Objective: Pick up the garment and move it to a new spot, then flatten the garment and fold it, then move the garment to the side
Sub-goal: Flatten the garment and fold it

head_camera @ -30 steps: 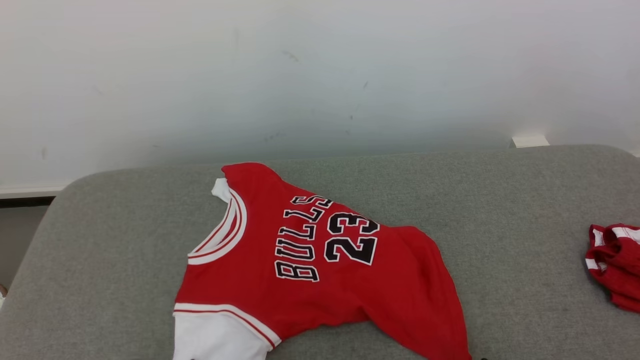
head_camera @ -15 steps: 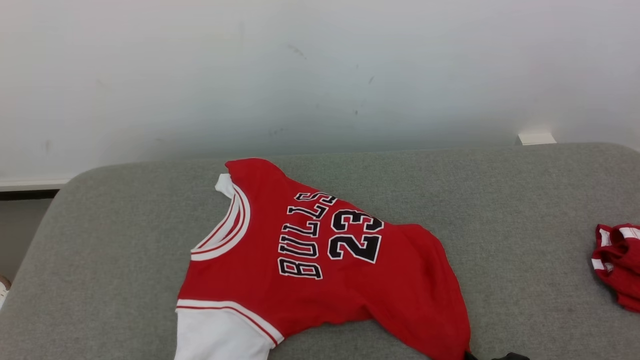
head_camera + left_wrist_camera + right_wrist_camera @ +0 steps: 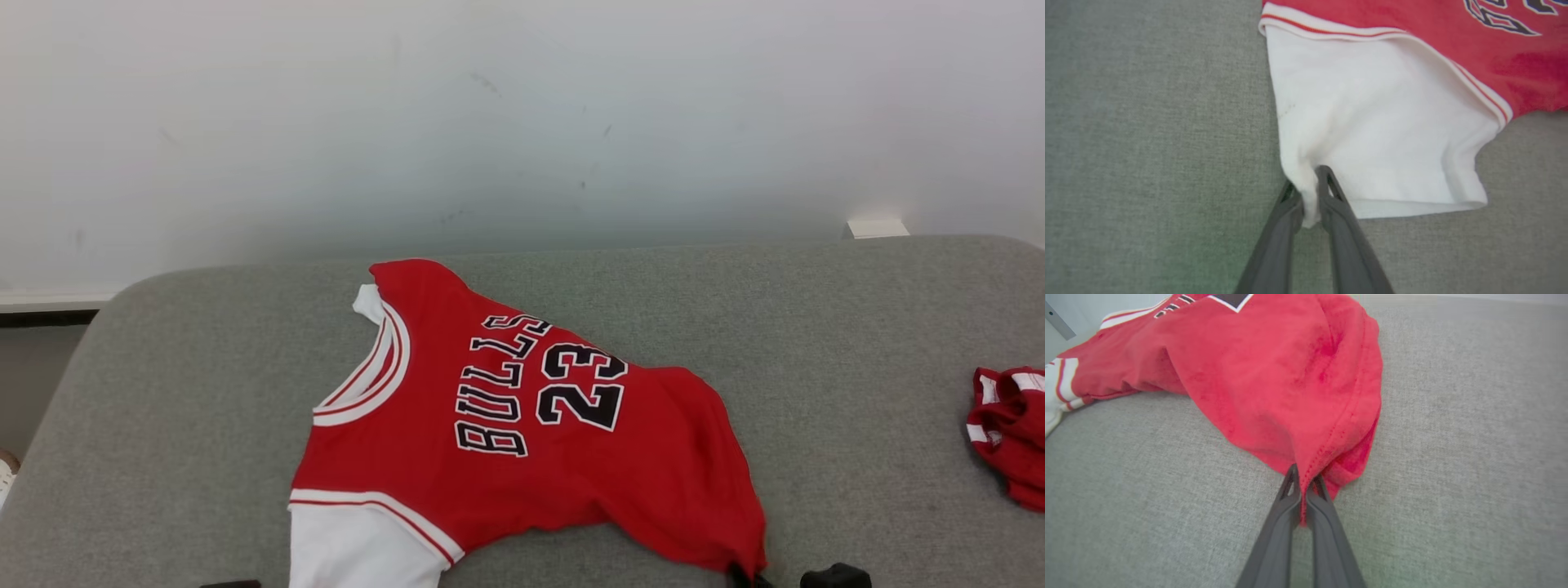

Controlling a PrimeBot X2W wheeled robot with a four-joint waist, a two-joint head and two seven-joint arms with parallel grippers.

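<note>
Count: two cloth items, two grippers, one grey padded surface (image 3: 857, 343).

Item 1 is the garment (image 3: 522, 425), a red jersey printed "BULLS 23" with a white-trimmed neck. It lies front-up on the left-centre of the surface. Item 2 is a crumpled red-and-white piece (image 3: 1008, 433), well apart at the surface's right edge. It is cut off by the frame, so its type is unclear, possibly matching shorts.

The left gripper (image 3: 1307, 183) is closed on the corner of the near white sleeve (image 3: 1372, 134), with cloth bunched between the two fingers. The right gripper (image 3: 1303, 475) is pinched tight on the red hem corner, and the stitched edge runs down between its fingers.

Hidden or cropped:
- In the head view the near sleeve runs off the bottom edge.
- The grippers are only dark slivers at the bottom edge in that view.
- The far sleeve is just a small white tab behind the far shoulder.
- The hem is folded under itself at the right gripper, so the layers there are hard to separate.
- A small pale object at the wall behind the surface is too small to identify.

Orientation: the neck faces the robot's left and the hem faces right and near. The long axis runs left to right, slanting toward the near right, and the lettering reads sideways with letter tops toward the left. The body is mostly flat, with wrinkles near the hem.
</note>
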